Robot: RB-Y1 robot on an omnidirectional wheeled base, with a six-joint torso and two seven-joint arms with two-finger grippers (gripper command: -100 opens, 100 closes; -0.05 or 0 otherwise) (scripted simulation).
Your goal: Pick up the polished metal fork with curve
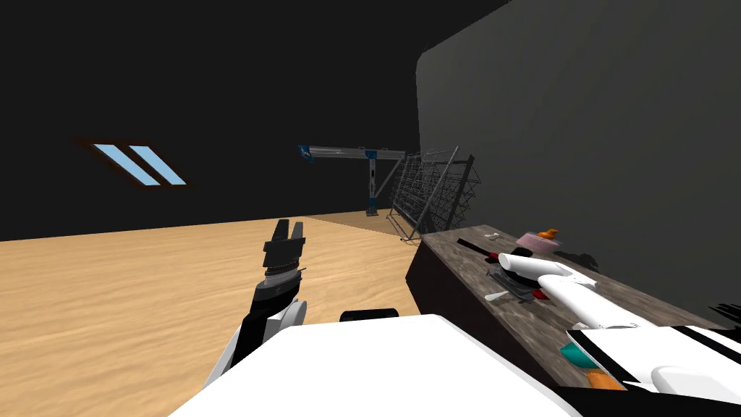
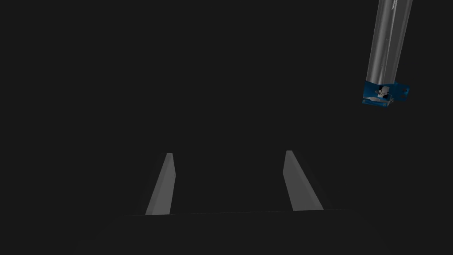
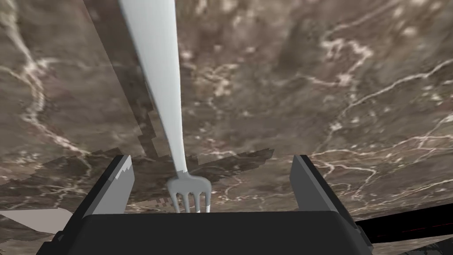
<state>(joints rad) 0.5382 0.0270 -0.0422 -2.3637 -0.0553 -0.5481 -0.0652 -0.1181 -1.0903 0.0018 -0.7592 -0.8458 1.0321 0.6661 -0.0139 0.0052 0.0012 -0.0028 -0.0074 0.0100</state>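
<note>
Right gripper (image 3: 212, 158) spread, fork (image 3: 161, 71) within the gap, untouched

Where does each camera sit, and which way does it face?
Head view: on my head, looking down-forward, counter on my right; left gripper raised, right forearm over the counter.
Left wrist view: on the left hand, facing a dark wall and blue-bracketed metal bar; fingers open.
Right wrist view: on the right hand, looking down at the counter; right gripper open, fork between its fingers.
Head and right wrist views share the counter.
</note>
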